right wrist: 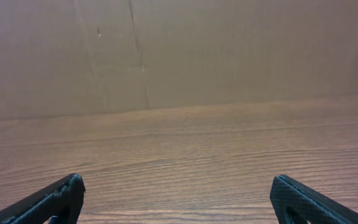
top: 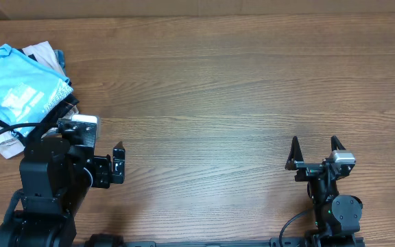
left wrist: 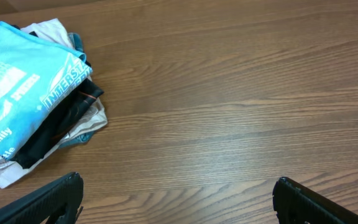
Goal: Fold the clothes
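Observation:
The sky-blue T-shirt (top: 16,86) with white lettering lies folded on top of a pile at the table's far left. It also shows at the upper left of the left wrist view (left wrist: 17,87). My left gripper (top: 93,140) is open and empty just right of and nearer than the pile, over bare wood; its fingers (left wrist: 176,199) are spread wide. My right gripper (top: 314,147) is open and empty at the front right, far from the shirt; its fingers (right wrist: 176,199) are spread over bare wood.
Under the shirt lie a black garment (left wrist: 67,121) and white and beige garments (left wrist: 42,28), (top: 43,49). The wooden table (top: 218,89) spreads to the right of the pile. A brown cardboard wall (right wrist: 229,50) stands at the table's far edge.

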Robot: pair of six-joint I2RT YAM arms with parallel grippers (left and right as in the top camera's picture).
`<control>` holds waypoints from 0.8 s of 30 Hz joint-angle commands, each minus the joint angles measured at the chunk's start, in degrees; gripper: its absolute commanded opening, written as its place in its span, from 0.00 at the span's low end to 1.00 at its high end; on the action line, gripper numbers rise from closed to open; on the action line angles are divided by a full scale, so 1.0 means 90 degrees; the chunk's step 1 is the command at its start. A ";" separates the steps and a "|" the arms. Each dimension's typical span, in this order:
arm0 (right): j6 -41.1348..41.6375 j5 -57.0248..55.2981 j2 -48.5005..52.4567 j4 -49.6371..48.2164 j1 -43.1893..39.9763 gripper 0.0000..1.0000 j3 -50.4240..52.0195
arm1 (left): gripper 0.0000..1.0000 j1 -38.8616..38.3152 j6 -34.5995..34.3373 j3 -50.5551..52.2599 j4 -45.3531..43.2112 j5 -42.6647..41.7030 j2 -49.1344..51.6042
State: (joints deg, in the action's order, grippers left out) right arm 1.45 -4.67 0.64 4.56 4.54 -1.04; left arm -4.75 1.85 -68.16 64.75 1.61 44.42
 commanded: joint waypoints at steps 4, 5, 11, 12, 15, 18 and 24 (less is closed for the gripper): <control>-0.0022 0.0027 -0.0034 -0.0019 -0.0007 1.00 0.0063 | 1.00 0.0015 -0.0063 -0.0015 -0.0005 0.0053 -0.0022; -0.0024 0.0024 -0.0034 -0.0019 -0.0007 1.00 0.0063 | 1.00 0.0015 -0.0063 -0.0015 -0.0007 0.0053 -0.0022; -0.0022 0.0027 -0.0034 -0.0019 -0.0007 1.00 0.0063 | 1.00 0.0027 -0.0063 -0.0012 0.0359 0.0104 -0.0236; -0.0024 0.0024 -0.0034 -0.0019 -0.0007 1.00 0.0063 | 1.00 0.0027 -0.0061 -0.0005 0.0525 0.0104 -0.0338; -0.0022 0.0024 -0.0034 -0.0019 -0.0007 1.00 0.0063 | 1.00 0.0058 -0.0063 0.0160 0.0661 0.0102 -0.0741; -0.0022 0.0024 -0.0034 -0.0019 -0.0007 1.00 0.0063 | 1.00 0.0109 -0.0063 0.0600 0.0607 0.0100 -0.1285; -0.0024 0.0027 -0.0034 -0.0019 -0.0007 1.00 0.0063 | 1.00 0.0114 -0.0063 0.2368 -0.0483 0.0051 -0.2618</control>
State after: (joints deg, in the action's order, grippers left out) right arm 1.48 -4.64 0.64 4.62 4.54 -1.04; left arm -4.03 1.83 -54.92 64.90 2.00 26.39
